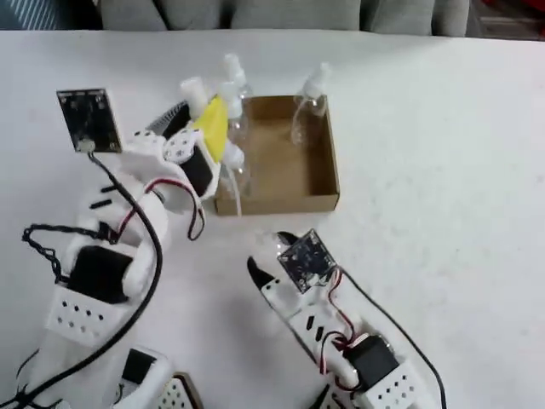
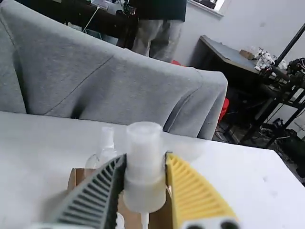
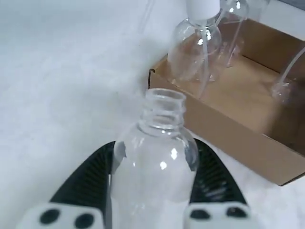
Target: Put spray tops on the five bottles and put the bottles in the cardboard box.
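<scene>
Across the white table (image 1: 443,128) the job is looking well past halfway, as I am judging it. Near the middle the cardboard box (image 1: 281,203) is lying open and already holding several clear bottles wearing white tops. One capped bottle (image 1: 308,106) is standing at its far right corner and others are crowding its left side, though I am not managing a sure count of them. Just in front of the box's near wall, my right gripper (image 3: 155,152) is clamping both black fingers around the body of an uncapped bottle (image 3: 164,107), which is upright with its threaded neck bare. Over the box's left edge, my left gripper (image 2: 145,164) is pinching a spray top (image 2: 143,143) between its black and yellow fingers, the thin tube hanging below. What I am seeing as left to do: bringing that top onto the bare neck, tightening it, and setting this bottle into the box with the rest
</scene>
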